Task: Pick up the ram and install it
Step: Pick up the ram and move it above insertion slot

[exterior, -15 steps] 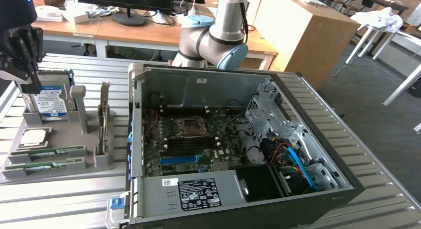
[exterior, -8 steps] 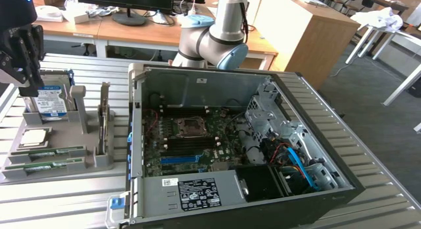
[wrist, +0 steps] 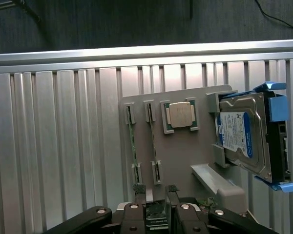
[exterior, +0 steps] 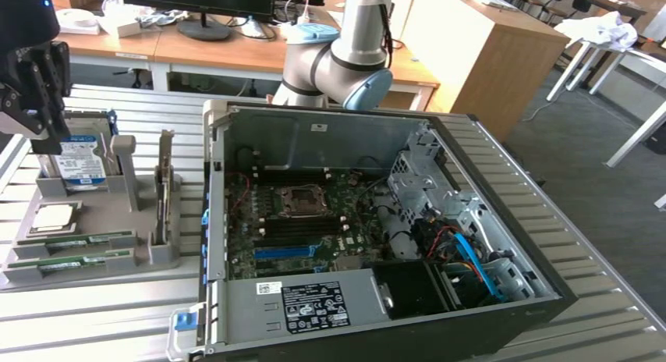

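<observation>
Two sticks of ram lie untouched in the grey tray near the counter edge. Above them hovers the hand, released and empty. Pickup stage; grasping likely demands descending squarely over one thin stick.

Ribbed metal table, grey parts tray, open computer case alongside

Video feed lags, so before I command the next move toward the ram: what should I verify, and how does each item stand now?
1. Ram in grey tray: ok, two sticks seated.
2. End effector empty: ok, open, holding nothing.
3. End effector lined up on a stick: cannot tell.
4. Computer case open: ok.
5. Motherboard memory slots free: ok, they look empty.
</observation>
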